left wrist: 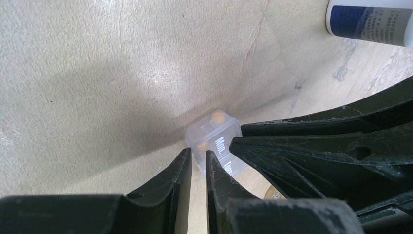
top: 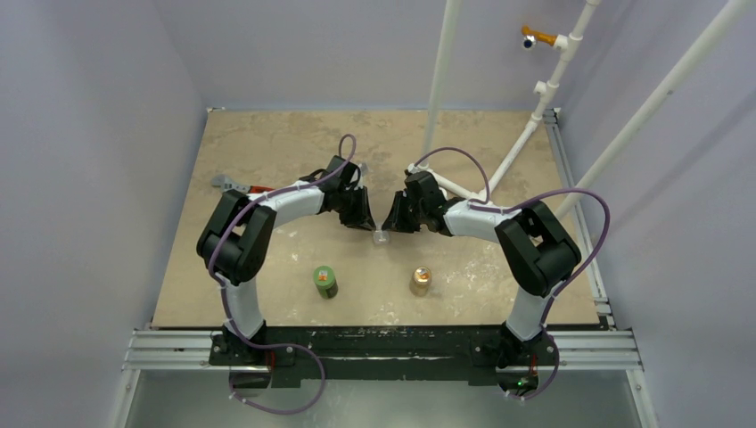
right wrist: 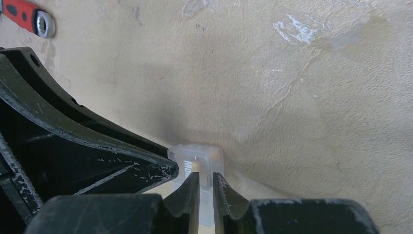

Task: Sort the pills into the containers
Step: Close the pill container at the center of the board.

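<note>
Pills (right wrist: 196,165): one small tan round bit sits right at a black fingertip in the right wrist view; whether it is pinched cannot be told. The left wrist view shows an orange-tan bit inside a frosted far compartment.
Right gripper (right wrist: 206,174): fingers almost together with a slim gap, tips at the near wall of the case (right wrist: 204,153).
Left gripper (left wrist: 197,156): fingers also a sliver apart, tips at a corner of the case; whether they grip it cannot be told.
Case position: small and frosted-clear, resting mid-table between the two grippers' tips.
Writing: white letters "Mon." and "Tue" on the case.
Table (top: 267,143): beige, mottled.
Green bottle (top: 324,282): upright, nearer the arm bases, left of centre.
Tan-orange bottle (top: 421,281): upright, right of centre, well apart from the green one.
White bottle (left wrist: 370,22): blue label, print too small to read.
Red tool (right wrist: 27,17): metal ring at one end, far left of the case.
</note>
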Robot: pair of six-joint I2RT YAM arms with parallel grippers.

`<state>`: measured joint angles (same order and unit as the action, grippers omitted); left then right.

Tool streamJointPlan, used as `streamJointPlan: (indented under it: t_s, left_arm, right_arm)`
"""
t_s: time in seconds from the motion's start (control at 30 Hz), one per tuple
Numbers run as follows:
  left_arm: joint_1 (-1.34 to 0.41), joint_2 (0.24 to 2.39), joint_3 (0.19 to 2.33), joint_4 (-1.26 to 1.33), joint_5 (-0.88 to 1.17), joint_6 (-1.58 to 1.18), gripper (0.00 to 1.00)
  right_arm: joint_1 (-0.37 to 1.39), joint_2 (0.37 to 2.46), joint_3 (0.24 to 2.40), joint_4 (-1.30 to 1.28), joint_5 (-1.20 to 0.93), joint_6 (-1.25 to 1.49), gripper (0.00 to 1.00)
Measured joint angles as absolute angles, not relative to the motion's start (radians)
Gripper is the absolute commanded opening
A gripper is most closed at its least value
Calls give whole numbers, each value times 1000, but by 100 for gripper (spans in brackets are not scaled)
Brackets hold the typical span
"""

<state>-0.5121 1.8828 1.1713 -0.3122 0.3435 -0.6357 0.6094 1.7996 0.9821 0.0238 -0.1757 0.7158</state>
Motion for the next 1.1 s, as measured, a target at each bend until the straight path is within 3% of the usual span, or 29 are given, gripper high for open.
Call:
streamJointPlan:
  t_s: [0.23, 0.47, 0.63, 0.83, 1.1]
  left_arm:
    - [-520, 1882, 1172, -314, 324, -636, 7]
    - [-526, 1876, 1172, -318, 306, -636, 12]
    - [-527, 1869, 1178, -335, 299, -632, 17]
    - [-522, 1847, 1225, -398, 287, -609, 24]
    - [-481, 1760, 1233, -398, 304, -607, 32]
  right_arm:
    - [609, 1800, 982, 23, -176, 716, 11]
    - [609, 1800, 982, 22, -176, 716, 15]
    - [611, 1800, 992, 4, -174, 715, 26]
    - [616, 1800, 1027, -82, -156, 702, 47]
    - [643, 1787, 1063, -171, -60, 680, 59]
